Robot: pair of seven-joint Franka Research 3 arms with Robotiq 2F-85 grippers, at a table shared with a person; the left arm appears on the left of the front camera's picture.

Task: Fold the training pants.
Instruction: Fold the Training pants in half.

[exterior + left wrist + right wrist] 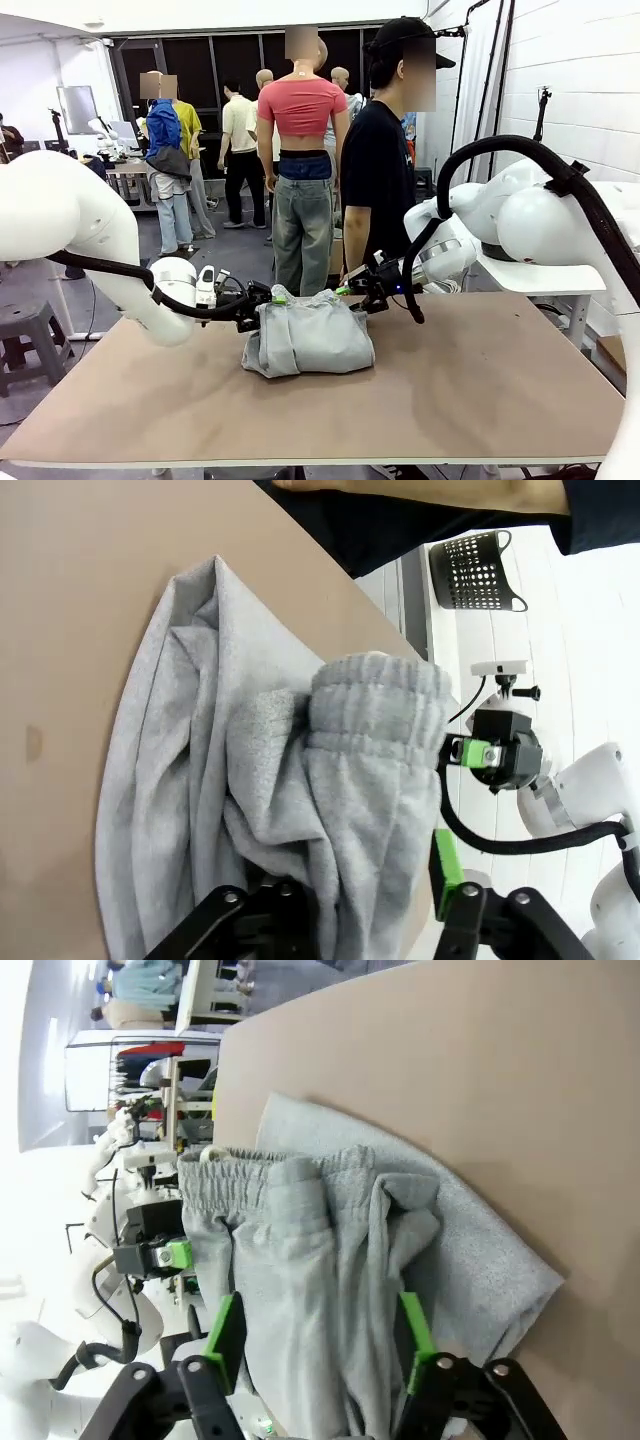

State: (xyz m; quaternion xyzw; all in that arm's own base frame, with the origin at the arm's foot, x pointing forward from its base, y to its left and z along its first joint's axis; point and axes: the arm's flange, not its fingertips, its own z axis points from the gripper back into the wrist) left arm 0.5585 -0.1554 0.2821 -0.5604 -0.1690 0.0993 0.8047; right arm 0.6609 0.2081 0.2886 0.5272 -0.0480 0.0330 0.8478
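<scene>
Grey soft jersey training pants [308, 335] bundled mid-frame on the brown bench [480, 390] | left end effector [262, 297] and right end effector [352, 291] both parted around cloth, not clamping | I fear fabric snagging on pads, dragging my fold open.

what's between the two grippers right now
The training pants, bunched in a folded heap on the table, lie between the left gripper and the right gripper in the front view. Both sets of jaws stand apart around the cloth.
</scene>
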